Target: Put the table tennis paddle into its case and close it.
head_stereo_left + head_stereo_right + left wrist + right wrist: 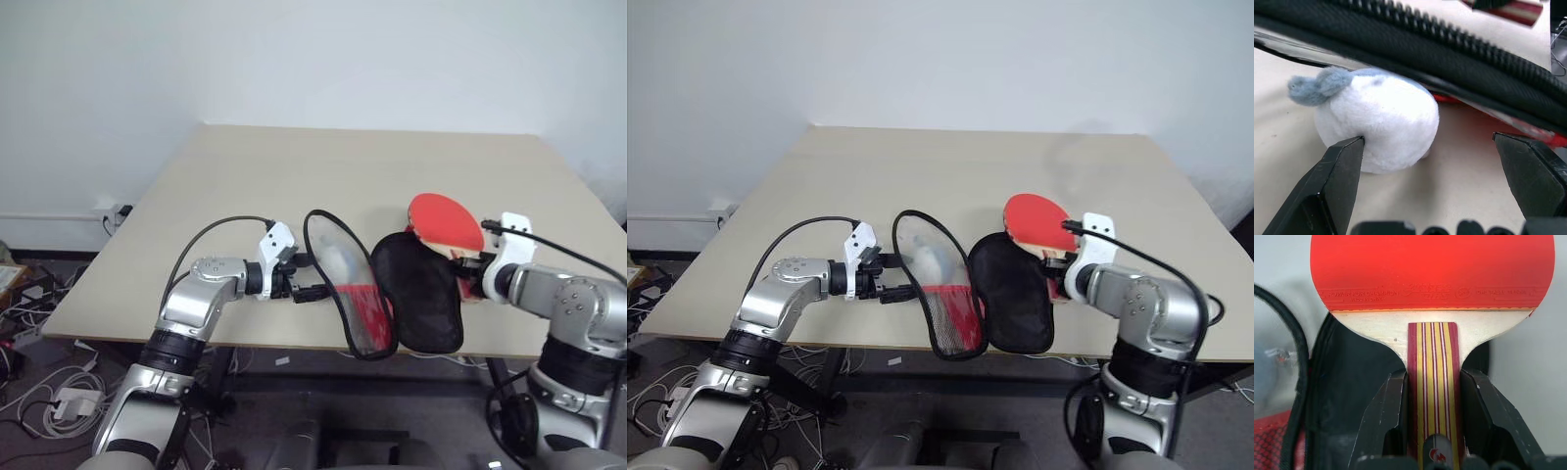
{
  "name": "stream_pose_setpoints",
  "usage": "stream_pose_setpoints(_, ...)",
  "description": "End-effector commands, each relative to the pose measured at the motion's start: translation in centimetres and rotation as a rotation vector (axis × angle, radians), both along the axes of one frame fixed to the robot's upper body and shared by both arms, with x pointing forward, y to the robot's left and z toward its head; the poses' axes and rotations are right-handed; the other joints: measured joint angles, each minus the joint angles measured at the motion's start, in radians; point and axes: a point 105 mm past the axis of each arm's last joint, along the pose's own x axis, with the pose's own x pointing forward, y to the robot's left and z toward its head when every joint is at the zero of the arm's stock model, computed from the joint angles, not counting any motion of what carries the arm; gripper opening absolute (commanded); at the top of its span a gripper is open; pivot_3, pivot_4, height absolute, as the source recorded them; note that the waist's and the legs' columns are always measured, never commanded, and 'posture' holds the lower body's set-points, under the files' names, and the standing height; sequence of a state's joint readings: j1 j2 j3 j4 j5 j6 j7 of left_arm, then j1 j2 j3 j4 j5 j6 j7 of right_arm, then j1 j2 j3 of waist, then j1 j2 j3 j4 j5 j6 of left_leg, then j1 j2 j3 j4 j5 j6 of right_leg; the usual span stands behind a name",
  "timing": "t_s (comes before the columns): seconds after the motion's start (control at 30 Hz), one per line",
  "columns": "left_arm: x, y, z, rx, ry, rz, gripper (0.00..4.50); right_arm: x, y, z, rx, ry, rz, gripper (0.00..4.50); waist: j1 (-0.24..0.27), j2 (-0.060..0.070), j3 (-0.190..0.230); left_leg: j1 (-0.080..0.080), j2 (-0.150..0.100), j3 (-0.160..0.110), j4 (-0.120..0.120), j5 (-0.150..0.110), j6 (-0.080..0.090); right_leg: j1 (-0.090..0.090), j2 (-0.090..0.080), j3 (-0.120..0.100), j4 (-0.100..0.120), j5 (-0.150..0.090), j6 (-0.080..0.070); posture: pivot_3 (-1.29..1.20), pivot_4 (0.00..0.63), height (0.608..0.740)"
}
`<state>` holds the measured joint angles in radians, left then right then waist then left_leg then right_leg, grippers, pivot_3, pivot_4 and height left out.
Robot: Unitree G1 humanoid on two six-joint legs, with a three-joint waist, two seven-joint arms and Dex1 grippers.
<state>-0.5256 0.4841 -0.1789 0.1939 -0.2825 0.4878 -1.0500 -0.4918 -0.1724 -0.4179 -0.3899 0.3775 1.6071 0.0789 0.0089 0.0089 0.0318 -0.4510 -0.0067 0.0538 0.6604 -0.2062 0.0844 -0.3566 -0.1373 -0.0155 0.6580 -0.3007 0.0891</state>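
- Right wrist view: the right gripper [1432, 396] has its two black fingers [1382, 416] pressed against both sides of the striped wooden handle of the table tennis paddle [1432, 274], a flat bat with a round red rubber face and pale wood below the rubber. The handle fills the narrow gap between the fingers.
- Left eye view: that paddle [446, 222] sits right of centre, its red face just above and beside the open case [416, 292], a soft paddle-shaped zip pouch with black lining. It is not inside the case.
- The case lies at the near edge of the beige table [362, 166], unzipped. One half lies flat showing its black lining; the other half [345, 284], with mesh and red fabric, stands up at the centre of the frame.
- Left wrist view: the left gripper [1440, 166] is spread wide and holds nothing. One finger [1337, 176] touches or nearly touches a small white plush toy with a blue-grey tuft [1376, 122], which rests on the table under the case's zipped black edge.
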Motion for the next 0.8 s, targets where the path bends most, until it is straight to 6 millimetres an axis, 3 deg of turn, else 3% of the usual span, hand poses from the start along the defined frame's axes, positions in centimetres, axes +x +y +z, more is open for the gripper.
stream_pose_setpoints(0.03,0.5,-0.9,1.6,-0.008,-0.067,-0.04,4.5,-0.5,0.7,1.1,0.001,-0.066,-0.018,1.14,0.0,0.0,0.0,0.0,-0.001,0.0,0.0,0.0,-0.001,0.0,0.0,0.0,0.0,0.0,0.0,0.0,0.0,0.715)
stream_pose_setpoints(0.2,0.5,-1.4,1.5,-0.01,-0.064,-0.06,4.5,-1.9,2.1,-0.3,0.023,-0.039,-0.007,1.14,-0.006,0.0,0.0,0.0,-0.001,0.0,-0.001,0.0,-0.003,-0.001,0.001,0.0,0.0,0.0,0.0,0.0,0.0,0.715)
stream_pose_setpoints(0.6,1.2,-1.9,1.8,-0.011,-0.077,-0.073,4.5,-3.9,3.0,-4.4,-0.034,0.116,0.019,1.14,-0.008,0.0,0.0,0.0,-0.001,0.0,-0.001,0.0,-0.003,0.0,0.002,0.0,0.0,0.0,0.0,0.0,0.0,0.715)
stream_pose_setpoints(0.8,1.3,-1.7,1.9,-0.009,-0.076,-0.065,4.5,-3.7,4.1,-3.2,-0.025,0.063,0.066,1.14,-0.008,0.0,0.0,0.001,0.0,0.0,-0.001,0.0,-0.003,0.0,0.003,0.0,0.0,0.0,0.0,0.0,0.0,0.715)
